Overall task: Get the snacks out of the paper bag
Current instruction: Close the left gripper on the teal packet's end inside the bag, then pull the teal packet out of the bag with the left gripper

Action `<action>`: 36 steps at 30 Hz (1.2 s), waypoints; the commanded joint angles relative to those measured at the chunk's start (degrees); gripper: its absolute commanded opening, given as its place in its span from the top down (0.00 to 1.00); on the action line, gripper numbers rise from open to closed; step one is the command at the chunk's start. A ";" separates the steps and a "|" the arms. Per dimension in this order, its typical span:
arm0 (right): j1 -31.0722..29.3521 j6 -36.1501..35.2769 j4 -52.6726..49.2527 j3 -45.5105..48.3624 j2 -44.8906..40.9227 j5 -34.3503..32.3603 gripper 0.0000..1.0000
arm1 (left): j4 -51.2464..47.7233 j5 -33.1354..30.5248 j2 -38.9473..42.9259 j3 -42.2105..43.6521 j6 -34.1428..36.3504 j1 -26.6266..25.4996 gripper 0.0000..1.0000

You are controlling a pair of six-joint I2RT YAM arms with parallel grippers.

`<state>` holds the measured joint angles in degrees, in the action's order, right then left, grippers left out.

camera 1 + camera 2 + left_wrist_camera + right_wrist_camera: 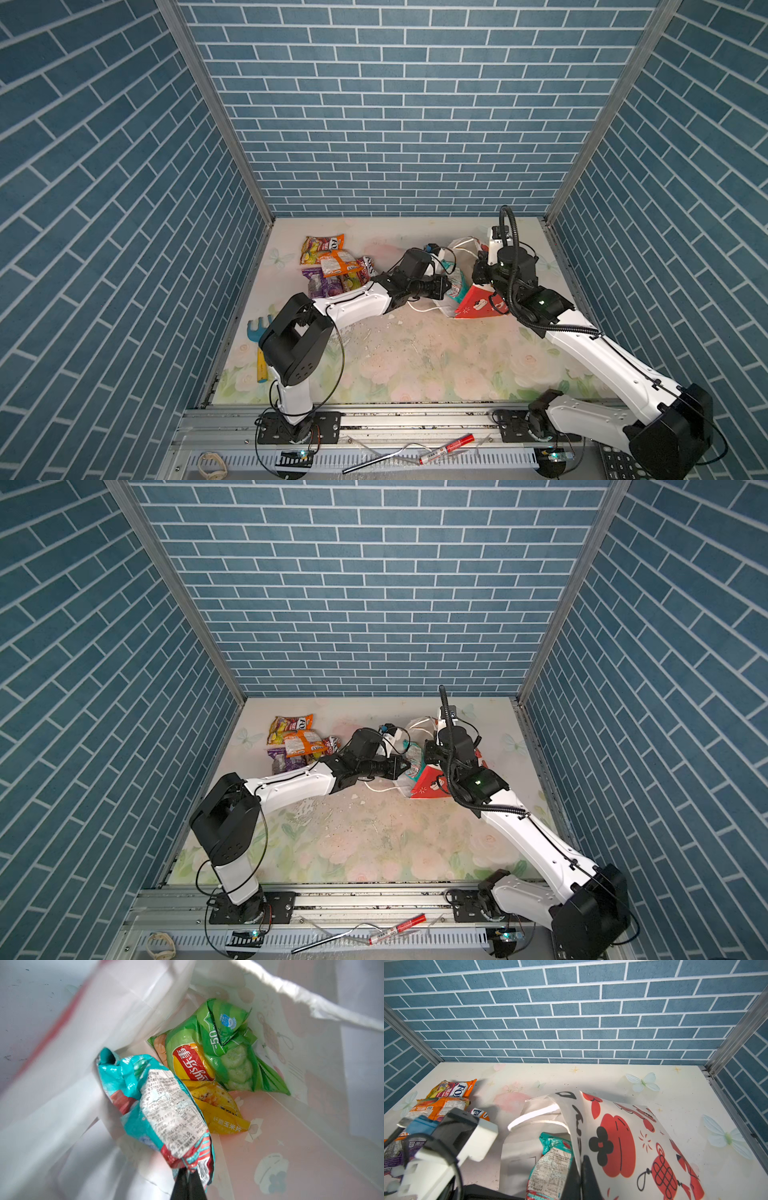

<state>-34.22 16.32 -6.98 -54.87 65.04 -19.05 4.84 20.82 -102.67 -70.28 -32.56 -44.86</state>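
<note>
The floral table [415, 365] is seen in both top views, with all the action at its far half. The paper bag [473, 305] is found right of centre, tipped so that its mouth is turned toward the left arm; whether it lies fully flat cannot be told. Its upper white printed wall [623, 1136] is pinched by the right gripper [581, 1165], which is clenched on the paper. This is judged to be done so the mouth is held open and the bag is not dragged along when a packet is pulled.

The green Lay's bag [220, 1049] is seen deepest inside, crumpled against the bag's bottom. A pile of removed snacks [332, 266] is laid at the far left of the table, well apart from the bag, so the drop zone is judged to be there. Orange Fox's bags [322, 247] are stacked on top of it and a purple packet [318, 286] is placed at its near edge.

The teal packet [162, 1109] is hung at the bag's mouth, partly inside, and is gripped by its sealed end. The yellow bag [220, 1109] is lodged under it, touching the Lay's bag.

The left gripper [188, 1169] is clamped shut on the teal packet's edge. The seam is judged to be chosen as the flat, firm part of a slippery packet. Two packets are left to be taken out after this one.
</note>
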 commanded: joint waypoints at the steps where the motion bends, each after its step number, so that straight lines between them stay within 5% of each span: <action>1: -0.06 2.49 0.22 0.95 0.29 -1.68 1.00 | 2.10 -0.16 2.77 0.72 0.76 0.39 1.00; 36: -0.02 4.27 -0.27 2.23 0.27 -2.75 1.00 | 3.98 1.86 10.96 2.37 0.29 1.09 1.00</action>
<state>-34.22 17.82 -6.85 -53.01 65.04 -20.78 5.50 22.37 -94.15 -67.57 -32.60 -44.16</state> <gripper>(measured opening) 0.052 0.047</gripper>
